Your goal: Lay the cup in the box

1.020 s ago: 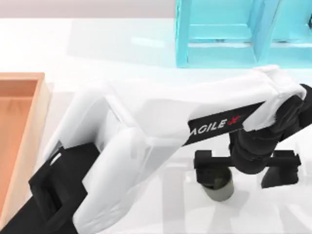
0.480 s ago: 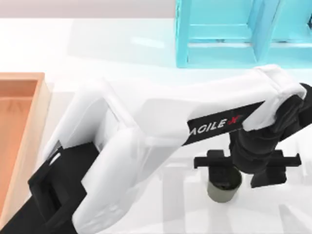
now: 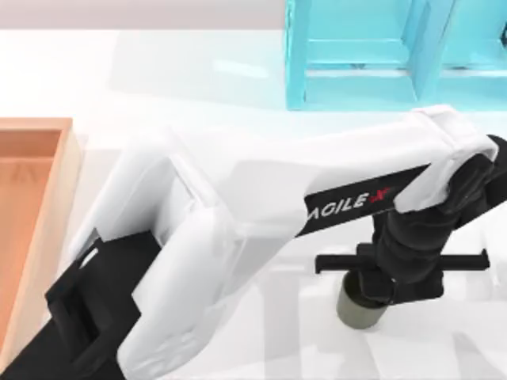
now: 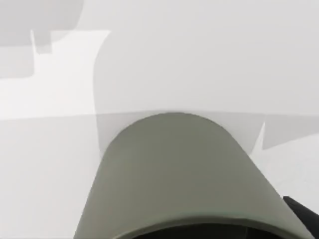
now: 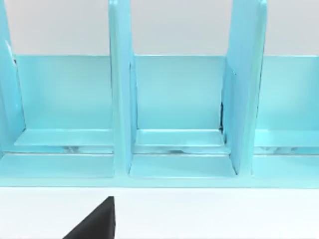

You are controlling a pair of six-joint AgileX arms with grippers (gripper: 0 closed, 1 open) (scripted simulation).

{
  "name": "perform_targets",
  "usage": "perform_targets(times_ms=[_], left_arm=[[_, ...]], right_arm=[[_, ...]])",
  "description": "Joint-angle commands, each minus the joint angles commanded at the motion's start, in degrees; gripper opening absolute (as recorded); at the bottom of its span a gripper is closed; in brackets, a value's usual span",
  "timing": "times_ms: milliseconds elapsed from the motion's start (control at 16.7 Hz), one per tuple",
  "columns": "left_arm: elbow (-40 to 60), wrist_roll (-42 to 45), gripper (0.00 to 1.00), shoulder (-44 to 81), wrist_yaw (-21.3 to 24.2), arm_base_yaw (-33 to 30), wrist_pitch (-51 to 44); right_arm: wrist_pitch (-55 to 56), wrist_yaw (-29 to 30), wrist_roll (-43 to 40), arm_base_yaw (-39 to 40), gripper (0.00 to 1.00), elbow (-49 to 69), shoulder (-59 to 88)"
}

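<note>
Left gripper (image 3: 379, 286) clamped on the cup (image 3: 360, 310), right of the table. The box (image 3: 63, 190) sits well apart at left. Shallow rim hold could slip in transit

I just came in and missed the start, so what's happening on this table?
The left arm reaches across to the table's right side, and its hand is down over the small olive-grey cup, which stands upright on the white table. The cup is not lifted yet. The wooden box where it should go sits far off at the table's left edge. A light-blue shelf frame stands at the back. The right hand is parked facing that frame.
</note>
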Motion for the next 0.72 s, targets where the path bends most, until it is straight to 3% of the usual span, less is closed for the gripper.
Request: perform_targets(times_ms=[480,720], left_arm=[[-0.22,0.73,0.0,-0.34,0.08,0.64,-0.11],[-3.14,8.58,0.0,-4.86,0.83,8.06,-1.13]], right_arm=[[0.0,0.0,0.0,0.0,1.0,0.0,0.0],[0.0,0.0,0.0,0.0,1.0,0.0,0.0]])
